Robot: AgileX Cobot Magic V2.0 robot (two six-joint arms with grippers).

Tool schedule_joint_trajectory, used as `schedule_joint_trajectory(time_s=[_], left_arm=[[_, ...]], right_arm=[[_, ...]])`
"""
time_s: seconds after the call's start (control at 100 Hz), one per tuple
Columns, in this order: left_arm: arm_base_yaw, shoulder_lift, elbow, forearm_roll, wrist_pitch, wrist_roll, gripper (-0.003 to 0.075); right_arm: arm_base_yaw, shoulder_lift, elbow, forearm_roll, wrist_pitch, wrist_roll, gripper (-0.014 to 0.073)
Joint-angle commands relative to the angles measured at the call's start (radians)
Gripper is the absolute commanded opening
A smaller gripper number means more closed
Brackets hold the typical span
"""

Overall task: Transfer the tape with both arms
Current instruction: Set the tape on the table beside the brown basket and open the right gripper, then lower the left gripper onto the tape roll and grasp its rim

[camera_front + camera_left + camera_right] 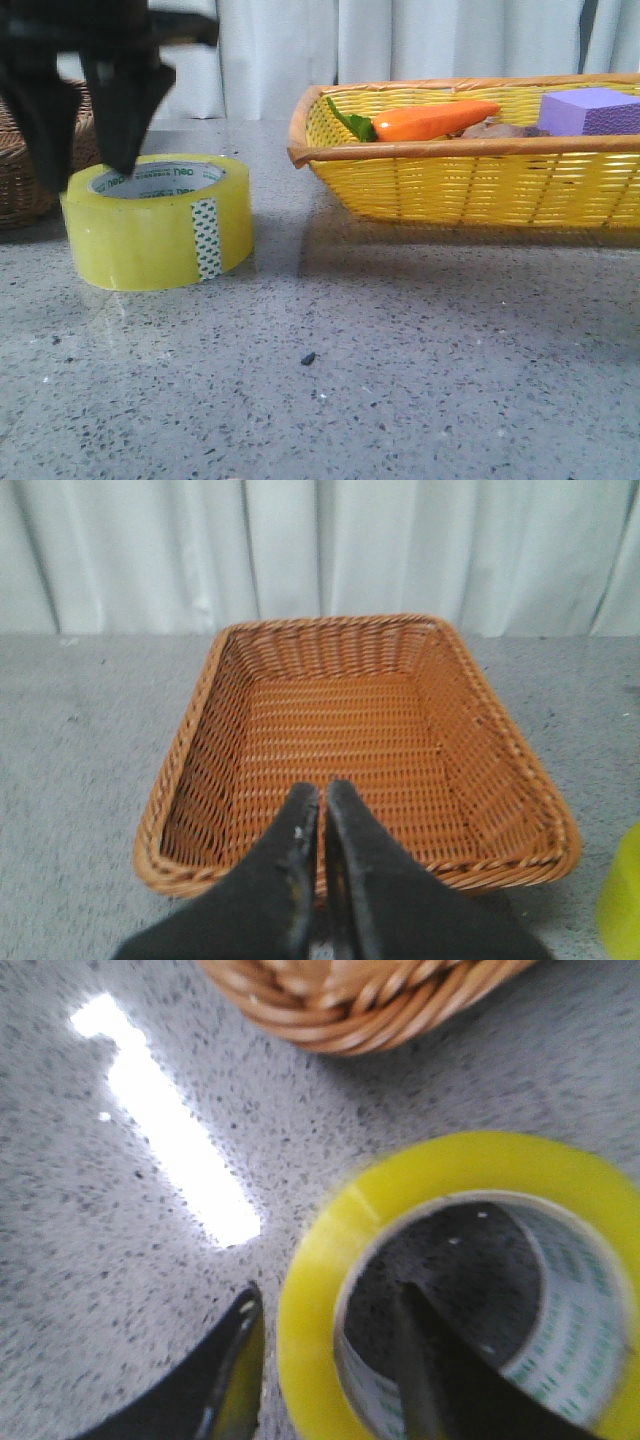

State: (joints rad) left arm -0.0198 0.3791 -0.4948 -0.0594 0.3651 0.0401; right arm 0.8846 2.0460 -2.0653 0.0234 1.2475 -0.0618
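The tape [155, 225] is a wide yellow roll with a white, green-printed core, lying flat on the table at the left. My right gripper [87, 178] comes down on it from above, open. One finger is inside the core and the other outside the roll's left wall. The right wrist view shows the same straddle [328, 1295] around the yellow wall of the tape [310, 1260], with small gaps on both sides. My left gripper [322, 790] is shut and empty, pointing at the brown basket [190, 750]. The tape's edge [622, 900] shows beside it.
The brown wicker basket [20, 190] stands just left of and behind the tape and is empty; its rim also shows in the right wrist view [340, 1020]. A yellow basket [450, 190] at the right holds an orange toy carrot [435, 120] and a purple block [590, 110].
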Motion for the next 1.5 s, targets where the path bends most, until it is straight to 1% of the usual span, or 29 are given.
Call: schedule_joint_trajectory(time_s=[0.0, 0.06, 0.07, 0.08, 0.13, 0.18, 0.34, 0.4, 0.47, 0.52, 0.54, 0.59, 0.64, 0.69, 0.8, 0.89, 1.03, 1.17, 1.25, 1.34, 1.49], left_arm=[[-0.04, 0.016, -0.054, -0.018, -0.079, 0.048, -0.002], [-0.078, 0.016, -0.062, -0.03, -0.079, 0.077, -0.002], [-0.087, 0.016, -0.066, -0.032, -0.079, 0.08, -0.002], [-0.087, 0.016, -0.065, -0.032, -0.079, 0.08, -0.002], [-0.126, 0.016, -0.074, -0.032, -0.077, 0.081, -0.002], [-0.161, 0.017, -0.081, -0.032, -0.077, 0.081, -0.002], [-0.27, 0.028, -0.101, -0.034, -0.085, 0.081, -0.0017], [-0.311, 0.049, -0.113, -0.034, -0.085, 0.081, 0.0007], [-0.356, 0.082, -0.126, -0.034, -0.085, 0.081, 0.0087], [-0.388, 0.109, -0.136, -0.034, -0.085, 0.081, 0.0189], [-0.401, 0.121, -0.142, -0.034, -0.085, 0.081, 0.0218], [-0.431, 0.153, -0.155, -0.034, -0.085, 0.081, 0.0326], [-0.457, 0.187, -0.17, -0.034, -0.085, 0.081, 0.0391], [-0.482, 0.224, -0.187, -0.034, -0.083, 0.081, 0.0421], [-0.535, 0.312, -0.229, -0.034, -0.081, 0.081, 0.042], [-0.575, 0.389, -0.264, -0.034, -0.063, 0.081, 0.042], [-0.632, 0.512, -0.321, -0.042, -0.013, 0.081, 0.042], [-0.68, 0.63, -0.36, -0.052, -0.001, 0.081, 0.042], [-0.692, 0.689, -0.378, -0.052, -0.001, 0.081, 0.042], [-0.697, 0.751, -0.395, -0.054, 0.002, 0.081, 0.042], [-0.697, 0.837, -0.408, -0.064, 0.009, 0.081, 0.042]], right_arm=[[-0.005, -0.134, -0.033, -0.023, 0.015, 0.001, 0.0143], [-0.005, -0.173, -0.033, -0.039, 0.017, 0.001, 0.0073], [-0.005, -0.183, -0.033, -0.045, 0.017, 0.001, 0.0047], [-0.005, -0.188, -0.033, -0.048, 0.017, 0.001, 0.0047], [-0.005, -0.229, -0.033, -0.074, 0.017, 0.001, -0.0018], [-0.005, -0.261, -0.033, -0.091, 0.017, 0.001, -0.0065], [-0.005, -0.386, -0.033, -0.127, 0.017, 0.002, -0.0074], [-0.005, -0.426, -0.033, -0.152, 0.017, 0.013, -0.0074], [-0.005, -0.473, -0.033, -0.19, 0.017, 0.025, -0.0074], [-0.005, -0.509, -0.033, -0.212, 0.017, 0.028, -0.0074], [-0.005, -0.518, -0.033, -0.222, 0.017, 0.028, -0.0074], [-0.005, -0.55, -0.033, -0.242, 0.017, 0.032, -0.0074], [-0.005, -0.578, -0.033, -0.262, 0.017, 0.042, -0.0074], [-0.005, -0.604, -0.031, -0.281, 0.012, 0.055, -0.0074], [-0.005, -0.669, -0.006, -0.332, -0.024, 0.08, -0.0074], [-0.005, -0.722, 0.045, -0.37, -0.07, 0.108, -0.0074], [-0.005, -0.821, 0.176, -0.424, -0.151, 0.156, -0.0074], [-0.005, -0.919, 0.334, -0.478, -0.203, 0.221, -0.0074], [-0.005, -0.969, 0.421, -0.502, -0.216, 0.255, -0.0074], [-0.005, -1.01, 0.495, -0.506, -0.223, 0.265, -0.0074], [-0.005, -1.052, 0.564, -0.506, -0.236, 0.298, -0.0074]])
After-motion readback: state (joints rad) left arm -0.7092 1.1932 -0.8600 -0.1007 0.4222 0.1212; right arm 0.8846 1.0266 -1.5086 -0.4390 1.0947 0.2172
